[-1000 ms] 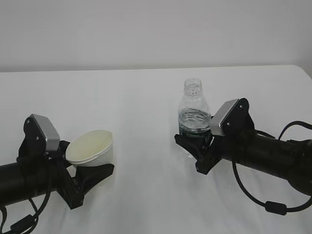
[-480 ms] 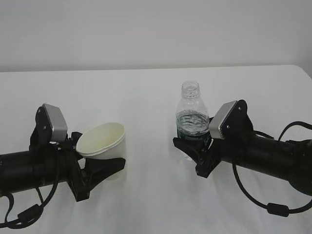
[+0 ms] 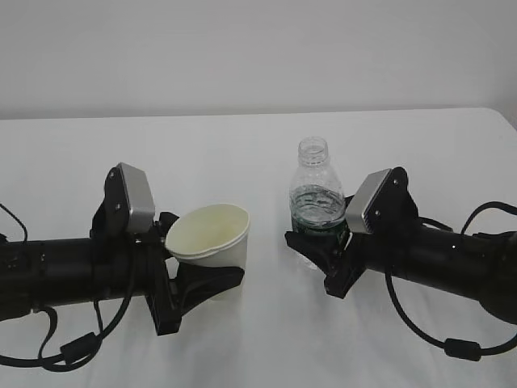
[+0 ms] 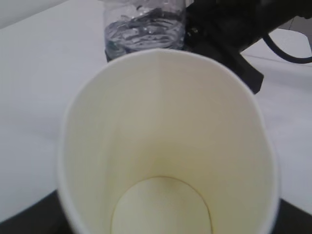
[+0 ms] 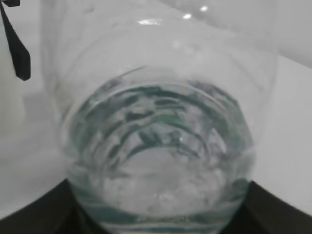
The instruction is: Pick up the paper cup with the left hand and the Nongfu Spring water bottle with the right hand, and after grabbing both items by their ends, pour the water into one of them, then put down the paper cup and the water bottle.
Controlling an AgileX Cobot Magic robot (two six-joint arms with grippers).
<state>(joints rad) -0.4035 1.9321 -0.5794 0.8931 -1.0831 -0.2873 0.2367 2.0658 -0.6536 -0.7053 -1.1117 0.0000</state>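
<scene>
Paper cup (image 3: 212, 236) sits centre-left, gripped low by the left hand (image 3: 194, 279); water bottle (image 3: 317, 204) stands upright just right of it, clamped near its base by the right hand (image 3: 319, 250), looks like

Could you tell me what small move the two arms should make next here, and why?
Probably bring the Nongfu Spring water bottle and the paper cup closer together. The right hand grips the upright, capless bottle with water inside; the left hand holds the cup, empty, its mouth angled away from the bottle, close beside it.
</scene>
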